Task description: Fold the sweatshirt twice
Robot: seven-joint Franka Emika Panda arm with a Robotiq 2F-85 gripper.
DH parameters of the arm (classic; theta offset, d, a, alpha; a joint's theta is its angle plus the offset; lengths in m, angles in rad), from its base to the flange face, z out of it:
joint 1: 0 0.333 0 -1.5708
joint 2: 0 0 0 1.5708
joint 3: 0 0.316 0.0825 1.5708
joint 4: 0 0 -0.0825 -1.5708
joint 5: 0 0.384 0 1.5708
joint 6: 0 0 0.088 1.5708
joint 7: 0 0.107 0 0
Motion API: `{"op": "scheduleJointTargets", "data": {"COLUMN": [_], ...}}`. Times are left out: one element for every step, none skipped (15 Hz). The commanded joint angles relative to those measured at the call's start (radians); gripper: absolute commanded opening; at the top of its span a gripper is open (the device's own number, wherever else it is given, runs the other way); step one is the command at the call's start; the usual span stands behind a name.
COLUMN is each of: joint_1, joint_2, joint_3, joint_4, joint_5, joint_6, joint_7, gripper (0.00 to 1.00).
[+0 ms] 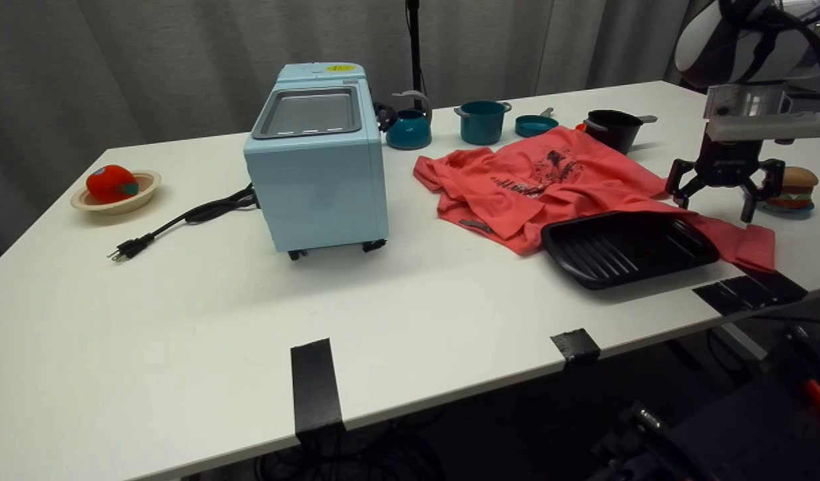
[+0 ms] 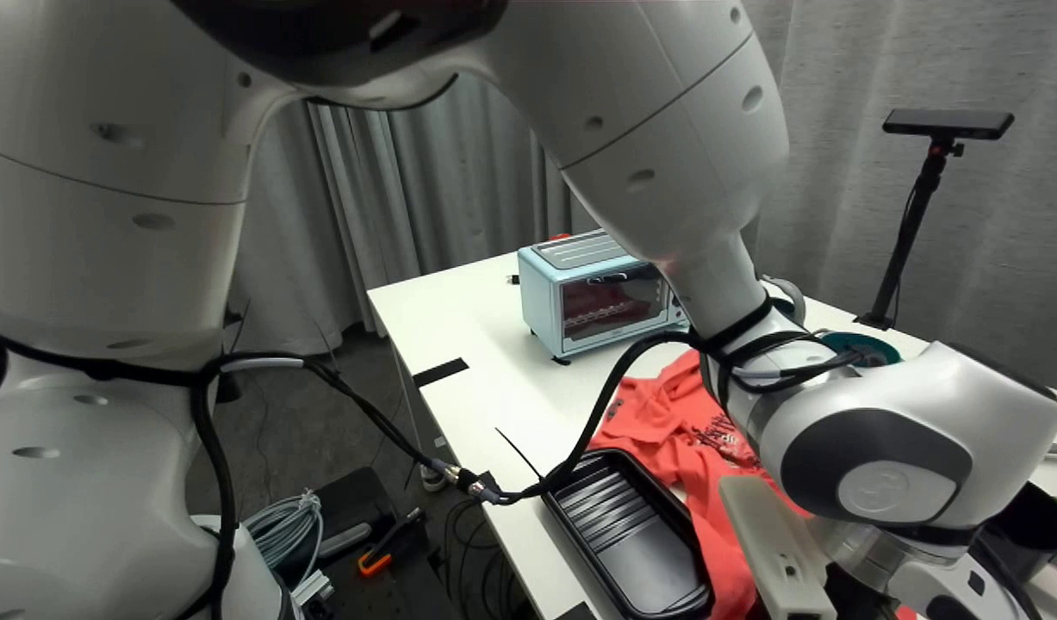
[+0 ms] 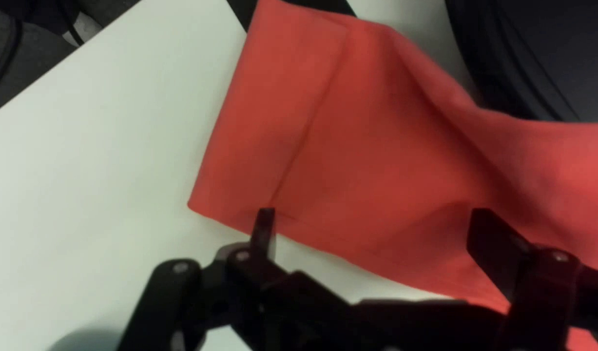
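Sweatshirt (image 1: 573, 190) — against black tray (image 1: 627, 248) | hand (image 1: 714, 207) spread wide | bowl (image 1: 119, 208) — red object (image 1: 107, 184) inside

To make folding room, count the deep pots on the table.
2: round teal pot, between the teal kettle and shallow teal pan; round black pot, beside the red fabric sweatshirt. Others may be hidden.

Shirt (image 1: 577, 180), right of centre in both exterior views: matt cloth, creased. Pan (image 1: 637, 250), also right of centre: smooth rim, part-ribbed base, low sheen. Oven (image 1: 319, 187), upper centre of an exterior view: smooth satin casing; top plate (image 1: 309, 112) dull, metal-looking; window (image 2: 616, 303) glossy, glass-like. Table (image 1: 436, 314): smooth, low gloss. Curtain (image 1: 202, 57), along the top: matt cloth. Arm (image 2: 640, 95), top of an exterior view: smooth, plastic-looking shell.
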Motion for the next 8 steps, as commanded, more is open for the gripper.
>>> {"op": "scheduleJointTargets", "data": {"joint_1": [-0.025, -0.029, -0.032, -0.036, -0.040, -0.044, -0.047, -0.052], "joint_2": [0.070, 0.077, 0.082, 0.087, 0.088, 0.087, 0.085, 0.082], "joint_3": [0.010, 0.012, 0.013, 0.014, 0.012, 0.012, 0.010, 0.010], "joint_4": [0.069, 0.077, 0.084, 0.093, 0.100, 0.103, 0.103, 0.104], "joint_5": [0.050, 0.061, 0.071, 0.082, 0.086, 0.089, 0.088, 0.089], "joint_6": [0.004, 0.004, 0.003, 0.002, -0.004, -0.005, -0.010, -0.014], "joint_7": [0.009, 0.006, 0.005, 0.003, 0.005, 0.007, 0.012, 0.013], "gripper": [0.83, 0.75, 0.71, 0.64, 0.55, 0.49, 0.41, 0.34]}}
